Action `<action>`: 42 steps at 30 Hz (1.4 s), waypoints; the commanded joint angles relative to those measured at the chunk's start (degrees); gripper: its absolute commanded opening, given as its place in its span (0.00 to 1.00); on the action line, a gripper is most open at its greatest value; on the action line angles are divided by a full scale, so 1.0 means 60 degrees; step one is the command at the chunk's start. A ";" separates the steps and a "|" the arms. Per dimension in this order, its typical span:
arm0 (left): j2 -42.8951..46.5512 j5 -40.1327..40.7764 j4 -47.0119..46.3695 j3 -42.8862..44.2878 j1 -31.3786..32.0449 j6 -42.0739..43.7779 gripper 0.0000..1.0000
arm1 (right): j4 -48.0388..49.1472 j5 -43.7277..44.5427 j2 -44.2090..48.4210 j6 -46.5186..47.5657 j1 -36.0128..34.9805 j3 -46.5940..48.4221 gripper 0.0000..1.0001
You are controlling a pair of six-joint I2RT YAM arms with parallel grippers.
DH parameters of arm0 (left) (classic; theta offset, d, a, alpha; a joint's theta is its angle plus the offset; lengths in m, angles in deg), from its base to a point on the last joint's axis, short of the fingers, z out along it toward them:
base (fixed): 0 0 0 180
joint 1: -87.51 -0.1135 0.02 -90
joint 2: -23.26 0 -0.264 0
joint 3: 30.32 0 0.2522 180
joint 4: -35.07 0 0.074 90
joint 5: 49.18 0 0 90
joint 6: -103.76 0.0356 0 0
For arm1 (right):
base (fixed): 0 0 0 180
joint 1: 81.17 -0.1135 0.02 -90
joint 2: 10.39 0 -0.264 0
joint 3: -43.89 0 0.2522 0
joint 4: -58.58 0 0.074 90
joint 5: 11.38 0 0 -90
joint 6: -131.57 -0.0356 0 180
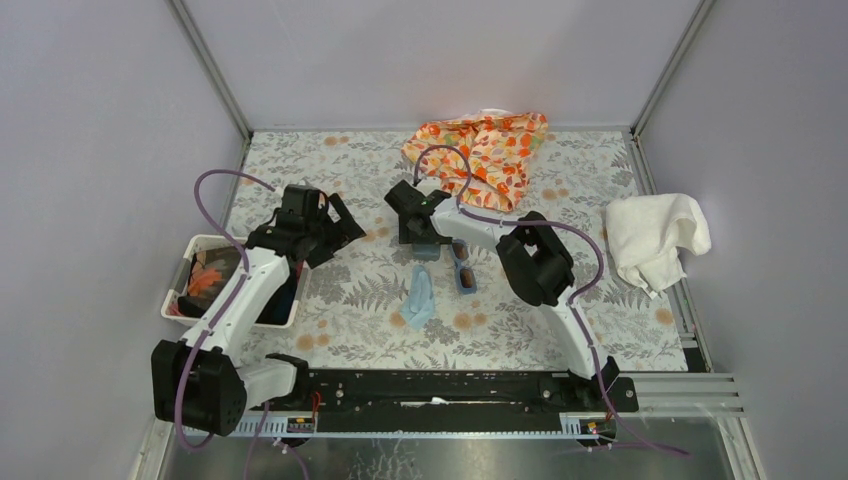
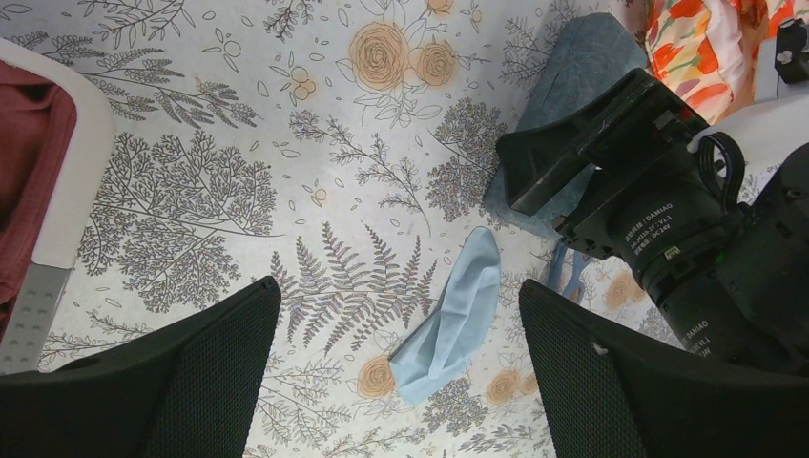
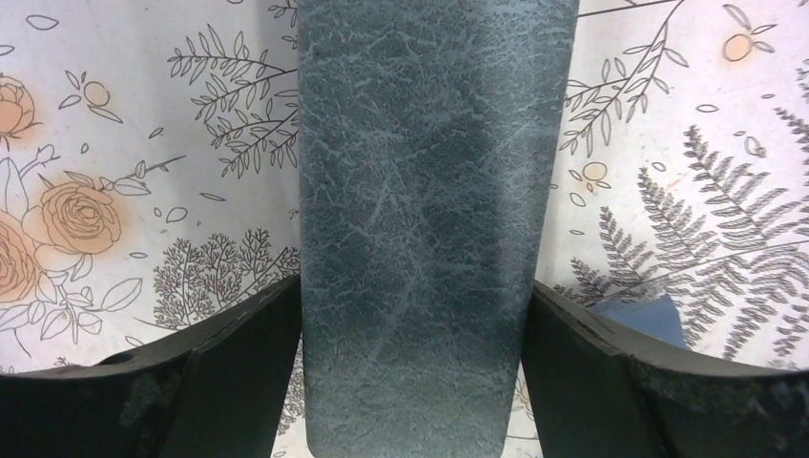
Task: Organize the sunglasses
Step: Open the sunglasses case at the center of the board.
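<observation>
Near the middle of the flower-printed table (image 1: 520,320), the right gripper (image 3: 412,291) is closing its two fingers toward the long sides of the dark grey rectangular case (image 3: 420,143), probably to steady it for opening. Its arm reaches forward and bends leftward, with the wrist pointing down. The small blue-framed sunglasses with dark lenses (image 1: 463,268) lie just beside the case, untouched, near the light blue soft cloth (image 2: 453,315). The left gripper (image 2: 399,291) hovers with jaws wide apart, holding nothing, and it is tilted toward the cloth.
</observation>
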 commanded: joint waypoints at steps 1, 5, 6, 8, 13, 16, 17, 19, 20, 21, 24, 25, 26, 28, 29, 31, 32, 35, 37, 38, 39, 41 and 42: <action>0.0114 -0.0175 -0.0172 -0.0134 -0.0103 0.0081 0.99 | 0.0595 -0.0506 0.0349 0.0070 0.0136 -0.0393 0.82; 0.0082 -0.0385 -0.0282 -0.0121 -0.0132 0.0131 0.99 | 0.1161 -0.0935 0.0870 0.0468 0.0165 -0.0841 0.52; 0.0103 -0.0666 -0.0427 -0.0141 -0.0152 0.0206 0.99 | 0.1502 -0.1198 0.1156 0.0691 0.0171 -0.1096 0.46; 0.0316 -0.1230 -0.0821 -0.0209 -0.0206 0.0263 0.99 | 0.2371 -0.2062 0.1967 0.1187 0.0224 -0.1976 0.44; 0.0552 -0.2133 -0.1469 -0.0114 -0.0548 0.0428 0.99 | 0.5126 -0.5348 0.4720 0.1418 0.1019 -0.4787 0.43; 0.0457 -0.3483 -0.2383 -0.0310 -0.0778 0.0225 0.99 | 0.6710 -0.7751 0.6004 0.0964 0.1816 -0.6203 0.44; 0.0449 -0.3962 -0.2863 -0.0485 -0.0798 0.0038 0.99 | 0.7159 -0.8553 0.6359 0.0760 0.2032 -0.6591 0.44; 0.0434 -0.4731 -0.4129 -0.0909 -0.0801 -0.0430 0.99 | 0.7923 -0.9515 0.6983 0.0333 0.2379 -0.7284 0.44; 0.0453 -0.4915 -0.4802 -0.1179 -0.0801 -0.0740 0.99 | 0.8236 -0.9900 0.7183 0.0114 0.2524 -0.7554 0.44; 0.0499 -0.5268 -0.5663 -0.1598 -0.0801 -0.1036 0.99 | 0.8632 -1.0272 0.7336 -0.0187 0.2632 -0.7826 0.45; 0.0632 -0.5817 -0.7954 -0.2437 -0.0801 -0.2026 0.99 | 1.0337 -1.1186 0.7579 -0.1414 0.2873 -0.8689 0.45; 0.0531 -0.6098 -0.8410 -0.2498 -0.0801 -0.2204 0.99 | 1.0977 -1.1427 0.7565 -0.1885 0.2921 -0.8944 0.45; 0.0343 -0.6656 -0.8653 -0.2441 -0.0801 -0.2237 0.99 | 1.1756 -1.1652 0.7517 -0.2436 0.2956 -0.9188 0.45; -0.0080 -0.7506 -0.9893 -0.2627 -0.0781 -0.2743 0.99 | 1.3114 -1.1965 0.7295 -0.3353 0.2971 -0.9516 0.45; -0.0148 -0.7697 -1.1001 -0.2968 -0.0780 -0.3297 0.99 | 1.3768 -1.2036 0.7159 -0.3692 0.2970 -0.9621 0.45; -0.0234 -0.7661 -1.2419 -0.3446 -0.0786 -0.4013 0.99 | 1.4488 -1.2133 0.6866 -0.4204 0.2972 -0.9694 0.44; -0.0326 -0.7693 -1.2509 -0.3448 -0.0774 -0.4077 0.99 | 1.4832 -1.2165 0.6752 -0.4436 0.2973 -0.9727 0.44; -0.0783 -0.7868 -1.2938 -0.3437 -0.0732 -0.4452 0.99 | 1.5512 -1.2233 0.6548 -0.4972 0.2964 -0.9712 0.44; -0.0992 -0.7900 -1.3548 -0.3494 -0.0701 -0.4854 0.99 | 1.5651 -1.2292 0.6481 -0.5150 0.2957 -0.9635 0.44; -0.1115 -0.7897 -1.3811 -0.3459 -0.0686 -0.4984 0.99 | 1.5647 -1.2313 0.6464 -0.5188 0.2957 -0.9615 0.44; -0.1211 -0.7924 -1.4034 -0.3404 -0.0673 -0.5137 0.99 | 1.5648 -1.2317 0.6449 -0.5209 0.2957 -0.9601 0.44; -0.1369 -0.7948 -1.4630 -0.3346 -0.0662 -0.5493 0.99 | 1.5676 -1.2341 0.6396 -0.5312 0.2964 -0.9572 0.45; -0.1418 -0.7930 -1.4838 -0.3336 -0.0644 -0.5613 0.99 | 1.5800 -1.2373 0.6364 -0.5420 0.2956 -0.9585 0.45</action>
